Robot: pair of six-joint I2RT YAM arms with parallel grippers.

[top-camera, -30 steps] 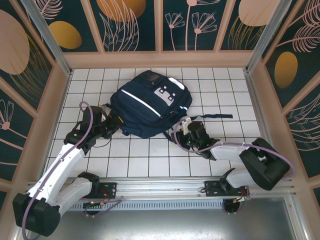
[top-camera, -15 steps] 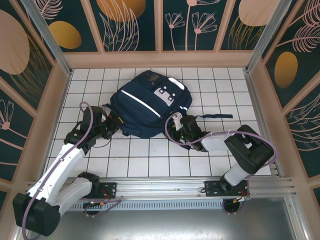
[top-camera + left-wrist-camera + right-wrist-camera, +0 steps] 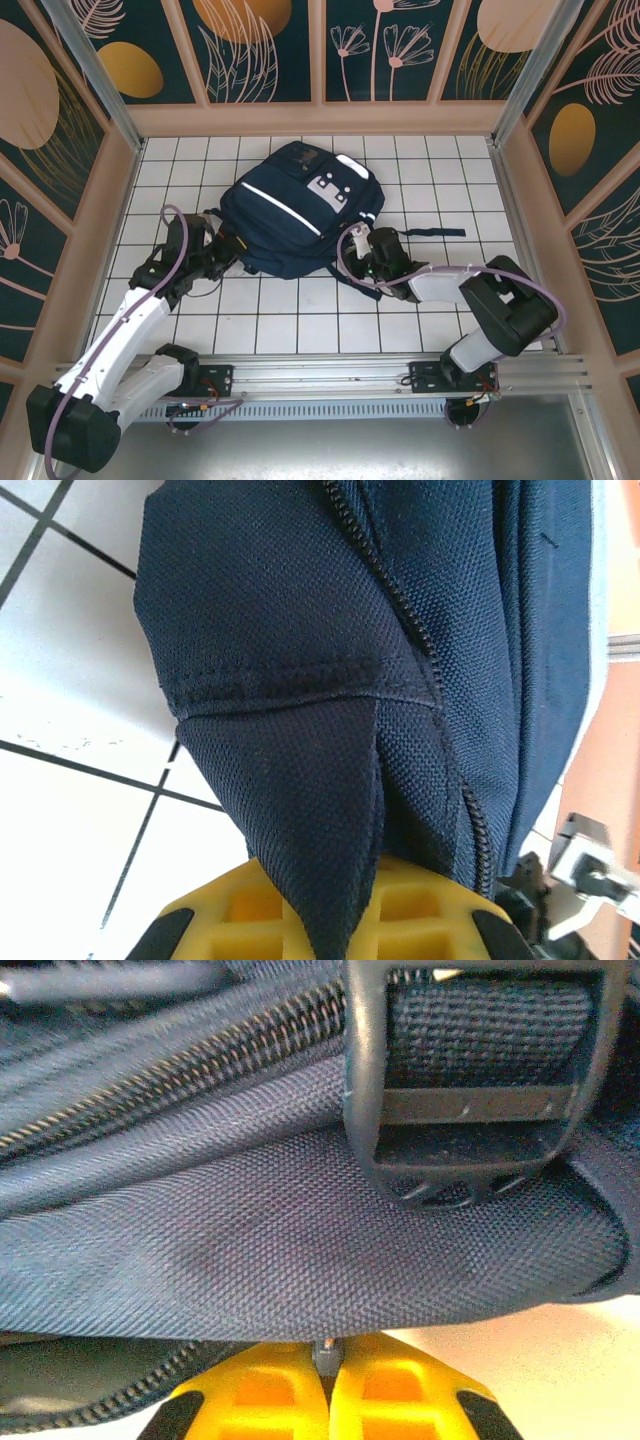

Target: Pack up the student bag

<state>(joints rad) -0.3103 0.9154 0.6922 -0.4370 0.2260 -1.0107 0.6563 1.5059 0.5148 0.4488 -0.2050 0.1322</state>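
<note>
While both arms reach fwd over the white-tiled table (image 3: 300, 320), the student bag (image 3: 300, 215) lies flat btwn the two claws, front pockets up. L gripper (image 3: 345, 890): at the bag's near-L corner, yellow pads nipping a fold of navy fabric that rises just ahead of them. R gripper (image 3: 325, 1365): at the bag's near-R edge, pads pressed together, small grey tab (image 3: 322, 1355) caught at the tips, bag wall directly above. Strap buckle (image 3: 475, 1090) ahead & R of those tips; zipper (image 3: 180, 1070) ahead-L.
</note>
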